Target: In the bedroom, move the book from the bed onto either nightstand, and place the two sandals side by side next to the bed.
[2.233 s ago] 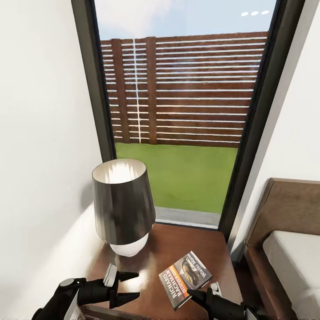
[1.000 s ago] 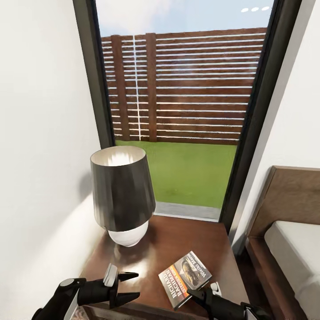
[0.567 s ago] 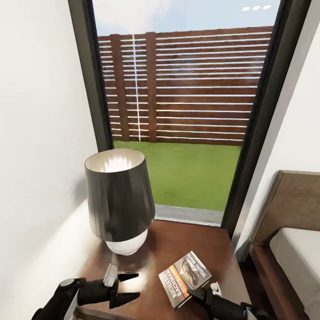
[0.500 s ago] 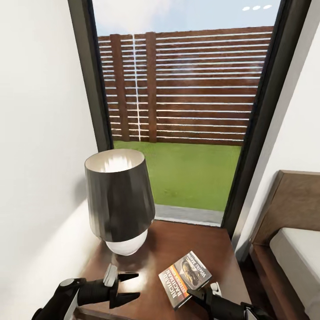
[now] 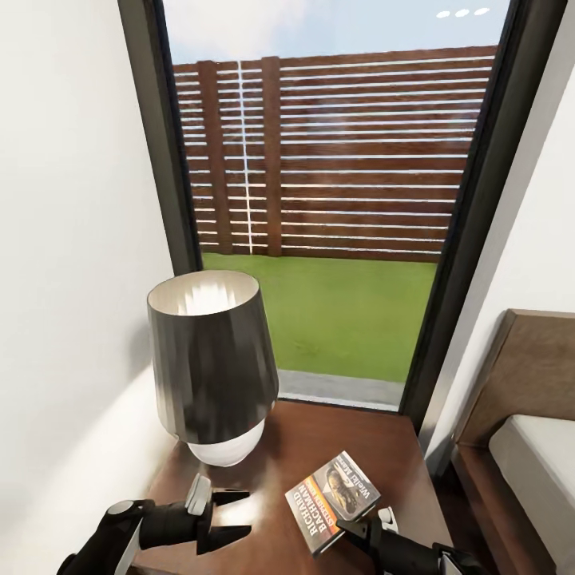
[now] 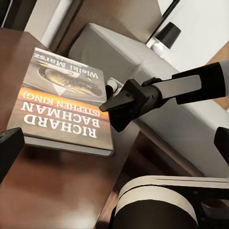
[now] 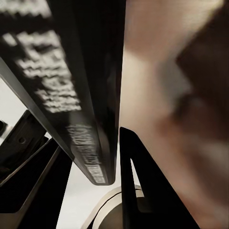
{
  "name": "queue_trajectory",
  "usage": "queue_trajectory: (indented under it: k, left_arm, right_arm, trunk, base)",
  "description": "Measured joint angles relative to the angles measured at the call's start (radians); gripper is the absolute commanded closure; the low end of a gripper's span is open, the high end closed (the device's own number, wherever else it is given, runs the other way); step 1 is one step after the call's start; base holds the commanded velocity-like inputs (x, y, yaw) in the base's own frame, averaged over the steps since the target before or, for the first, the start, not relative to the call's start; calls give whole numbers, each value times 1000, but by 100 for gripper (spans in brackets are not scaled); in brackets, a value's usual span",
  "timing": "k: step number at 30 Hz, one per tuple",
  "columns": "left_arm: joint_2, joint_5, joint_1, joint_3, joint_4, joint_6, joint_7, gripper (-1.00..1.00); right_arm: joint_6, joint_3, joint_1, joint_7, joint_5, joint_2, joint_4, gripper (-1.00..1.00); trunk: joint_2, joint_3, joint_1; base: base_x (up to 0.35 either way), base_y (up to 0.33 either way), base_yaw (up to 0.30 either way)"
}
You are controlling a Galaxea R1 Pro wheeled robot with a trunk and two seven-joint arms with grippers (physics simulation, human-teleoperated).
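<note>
Head view: the right gripper (image 5: 345,529), black with tapered fingers, is pinched on the near right edge of the small dark paperback book (image 5: 333,499) with white "RICHARD BACHMAN" lettering and an orange band. The book extends forward and slightly left from that gripper, over the glossy reddish-brown wooden nightstand (image 5: 351,439); whether its underside touches the top cannot be told. The left gripper (image 5: 235,513), black, hangs over the near left part of the nightstand with its two fingers spread and nothing between them; the book is just beside it on its right, not touching. Forward of the left gripper stands a table lamp (image 5: 212,367) with a dark conical shade and a white rounded base. Behind the nightstand rises a tall dark-framed window (image 5: 319,200). To the right of the right gripper is the bed (image 5: 535,447), with off-white mattress and brown wooden headboard.

Left wrist view: the book (image 6: 62,107) lies ahead of the left gripper, cover up. The right gripper (image 6: 114,107) closes on the book's right edge. The off-white mattress lies beyond it.

Right wrist view: the book's dark edge (image 7: 81,90) sits between the right gripper's black fingers (image 7: 143,186), held tight.
</note>
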Motion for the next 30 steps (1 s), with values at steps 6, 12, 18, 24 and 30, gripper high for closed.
queue_trajectory:
  k: [6,12,18,24,30]
  left_arm:
    - [0,0,0,0,0,0,0,-100]
    - [0,0,0,0,0,0,0,-100]
    - [0,0,0,0,0,0,0,-100]
    - [0,0,0,0,0,0,0,-100]
    - [0,0,0,0,0,0,0,-100]
  right_arm:
    - [0,0,0,0,0,0,0,100]
    - [0,1,0,0,0,0,0,100]
    - [0,0,0,0,0,0,0,100]
    - [-1,1,0,0,0,0,0,100]
    - [2,-4,0,8,-6,0,-1,100]
  trunk:
    - [0,0,0]
    - [-28,-13,15]
    - [-28,-13,15]
    - [-56,-25,31]
    - [-70,-31,38]
  base:
    - [0,0,0]
    - [0,0,0]
    - [0,0,0]
    - [0,0,0]
    - [0,0,0]
